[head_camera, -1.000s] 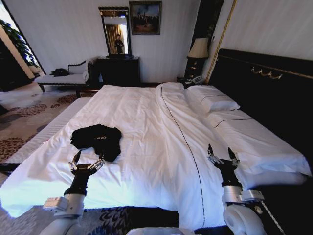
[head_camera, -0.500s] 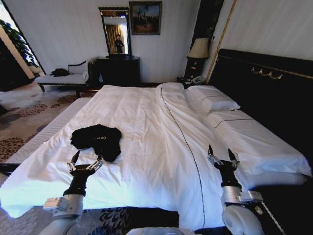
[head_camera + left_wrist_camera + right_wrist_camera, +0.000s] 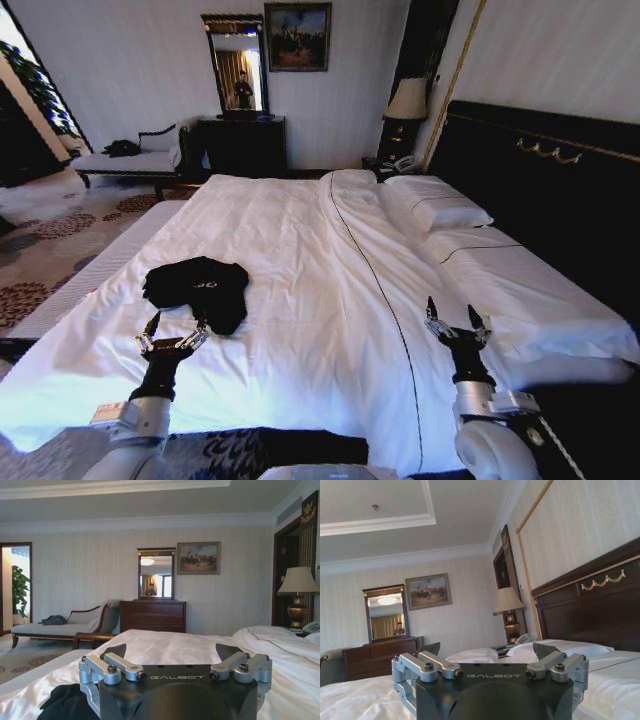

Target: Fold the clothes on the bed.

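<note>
We see the black shirt [image 3: 196, 287] lying in a messy lump on the left side of the bed [image 3: 300, 250], on top of the white duvet [image 3: 330, 330]. Our left gripper [image 3: 168, 328] hangs just in front of the shirt with its fingers spread wide, holding nothing. Our right gripper [image 3: 450, 321] waits far off on the other side, near the pillows [image 3: 437, 210], also wide open and holding nothing.

The shirt is bunched up, so we think it is hard to find a sleeve or a hem. If we pinch the lump, we may grab many layers at once, and it would stay a lump. If we go too low, we may catch the duvet too and drag it along. The right gripper is well apart from the shirt, so one gripper alone may just slide it.
</note>
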You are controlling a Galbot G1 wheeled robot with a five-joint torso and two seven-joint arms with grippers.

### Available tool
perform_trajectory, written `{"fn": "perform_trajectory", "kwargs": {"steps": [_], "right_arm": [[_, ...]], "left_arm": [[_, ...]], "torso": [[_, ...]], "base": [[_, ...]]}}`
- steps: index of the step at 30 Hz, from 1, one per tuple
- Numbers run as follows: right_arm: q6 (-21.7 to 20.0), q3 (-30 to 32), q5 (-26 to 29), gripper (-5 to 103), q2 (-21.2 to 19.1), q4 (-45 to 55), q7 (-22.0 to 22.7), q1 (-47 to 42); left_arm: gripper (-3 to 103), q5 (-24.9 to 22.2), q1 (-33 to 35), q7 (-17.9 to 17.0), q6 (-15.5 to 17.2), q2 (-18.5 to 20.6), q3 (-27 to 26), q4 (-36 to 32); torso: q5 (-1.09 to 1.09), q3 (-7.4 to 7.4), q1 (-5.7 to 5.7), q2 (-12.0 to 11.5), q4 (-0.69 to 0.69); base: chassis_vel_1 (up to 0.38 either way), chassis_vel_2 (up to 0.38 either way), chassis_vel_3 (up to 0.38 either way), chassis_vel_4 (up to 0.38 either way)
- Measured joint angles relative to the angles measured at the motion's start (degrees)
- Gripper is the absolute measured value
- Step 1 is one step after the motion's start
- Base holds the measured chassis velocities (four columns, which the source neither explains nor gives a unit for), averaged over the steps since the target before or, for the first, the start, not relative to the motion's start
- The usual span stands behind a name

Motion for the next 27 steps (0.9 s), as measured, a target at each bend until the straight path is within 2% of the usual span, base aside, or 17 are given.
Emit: {"fn": "perform_trajectory", "kwargs": {"steps": [27], "right_arm": [[0.5,0.2,-0.3,100,-0.1,0.7,-0.7,-0.3]], "left_arm": [[100,-0.2,0.1,-0.2,-0.2,-0.7,-0.8,-0.7]], "torso": [[0.0,0.0,0.0,0.0,0.0]], "base": [[0.0,0.0,0.0,0.0]]}}
